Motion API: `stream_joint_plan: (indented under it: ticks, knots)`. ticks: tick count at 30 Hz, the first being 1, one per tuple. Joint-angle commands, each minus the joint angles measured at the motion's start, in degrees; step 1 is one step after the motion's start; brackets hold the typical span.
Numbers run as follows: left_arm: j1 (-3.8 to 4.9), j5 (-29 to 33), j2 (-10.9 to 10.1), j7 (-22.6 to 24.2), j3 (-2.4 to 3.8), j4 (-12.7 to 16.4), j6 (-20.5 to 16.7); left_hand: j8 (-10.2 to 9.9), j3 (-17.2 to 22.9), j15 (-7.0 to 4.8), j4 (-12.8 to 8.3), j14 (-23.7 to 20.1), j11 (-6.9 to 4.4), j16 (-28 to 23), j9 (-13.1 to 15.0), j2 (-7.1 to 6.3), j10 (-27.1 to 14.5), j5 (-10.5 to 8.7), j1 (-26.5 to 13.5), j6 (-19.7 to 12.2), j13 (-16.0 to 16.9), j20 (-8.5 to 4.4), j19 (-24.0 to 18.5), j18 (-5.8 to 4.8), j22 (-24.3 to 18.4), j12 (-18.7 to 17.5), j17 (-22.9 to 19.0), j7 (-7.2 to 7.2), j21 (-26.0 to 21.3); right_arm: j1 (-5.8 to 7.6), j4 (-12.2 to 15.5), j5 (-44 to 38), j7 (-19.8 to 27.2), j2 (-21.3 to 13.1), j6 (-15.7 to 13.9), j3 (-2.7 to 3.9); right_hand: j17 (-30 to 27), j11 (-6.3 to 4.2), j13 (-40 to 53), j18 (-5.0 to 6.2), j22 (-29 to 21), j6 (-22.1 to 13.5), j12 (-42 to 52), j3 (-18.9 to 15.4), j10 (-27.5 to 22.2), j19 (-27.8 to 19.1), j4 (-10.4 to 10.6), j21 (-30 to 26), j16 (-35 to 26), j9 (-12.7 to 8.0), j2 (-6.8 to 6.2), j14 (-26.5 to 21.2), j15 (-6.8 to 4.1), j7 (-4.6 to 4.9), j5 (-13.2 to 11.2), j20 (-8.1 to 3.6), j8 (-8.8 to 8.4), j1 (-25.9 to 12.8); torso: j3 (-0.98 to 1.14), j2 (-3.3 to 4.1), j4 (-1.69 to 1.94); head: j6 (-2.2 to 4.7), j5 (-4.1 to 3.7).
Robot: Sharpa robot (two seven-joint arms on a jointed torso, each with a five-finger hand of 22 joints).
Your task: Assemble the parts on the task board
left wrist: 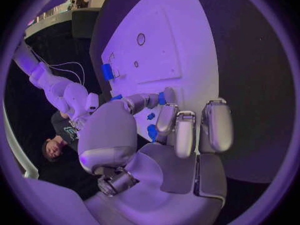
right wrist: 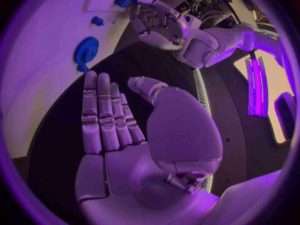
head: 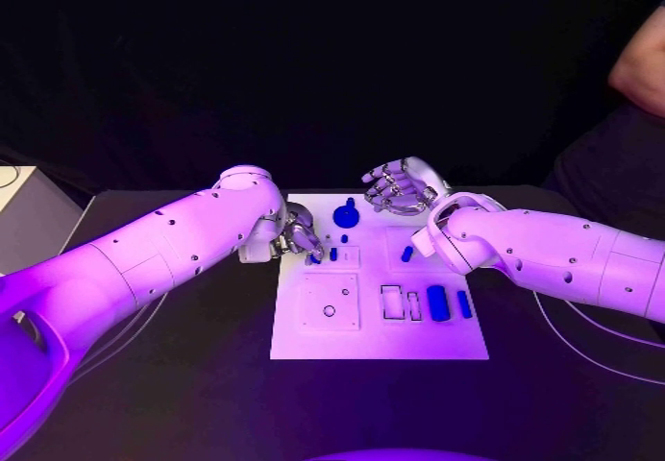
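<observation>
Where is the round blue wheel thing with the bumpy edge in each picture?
Head view: the blue gear sits at the far end of the task board, between the two hands.
Left wrist view: I cannot pick it out.
Right wrist view: the gear lies near the board's edge, beyond the right hand's fingers.
Shared landmark: the left hand, over small blue parts beside the gear.

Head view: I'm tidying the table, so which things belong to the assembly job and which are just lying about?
Job:
task board
blue gear
long blue part
left hand, fingers at small blue parts
right hand

Lying about:
white box at table's left edge
</observation>
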Motion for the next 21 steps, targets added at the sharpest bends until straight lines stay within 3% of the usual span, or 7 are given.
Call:
stream_joint_plan:
  ticks: [1,21]
  knots:
    - [-0.10,-0.49,0.18,-1.81,-0.12,-0.25,-0.80,-0.26,4.34,-0.43,-4.67,6.07,-0.04,0.21,0.00,1.36,0.33,0.04,1.60,2.29,0.14,-0.06,0.31,-0.86,4.77,0.29,15.08,-1.75,0.16,0.01,0.06,-0.48,0.37,0.06,0.52,0.02,-0.07,0.11,-0.04,0.07,-0.05,0.01,-0.01,-0.16,0.42,0.44,-0.26,-0.15,-0.27,-0.10,0.31,0.41,-0.06,0.79,0.39,0.00,0.30,0.09,-0.03,0.02,-0.01,0.00,0.06]
    - [-0.17,-1.10,1.02,-2.65,-0.17,-1.70,-3.31,-0.28,4.13,-0.50,-4.57,6.07,-0.14,0.21,0.16,1.41,0.65,0.08,1.62,2.54,0.58,-0.10,0.57,-0.95,5.06,0.50,15.08,-1.89,0.47,0.08,0.09,-0.48,0.35,0.09,0.58,0.02,-0.07,0.11,-0.04,0.07,-0.05,0.01,-0.01,-0.16,0.42,0.44,-0.26,-0.15,-0.27,-0.10,0.31,0.41,-0.06,0.79,0.39,0.00,0.30,0.09,0.01,0.09,-0.11,-0.10,0.11]
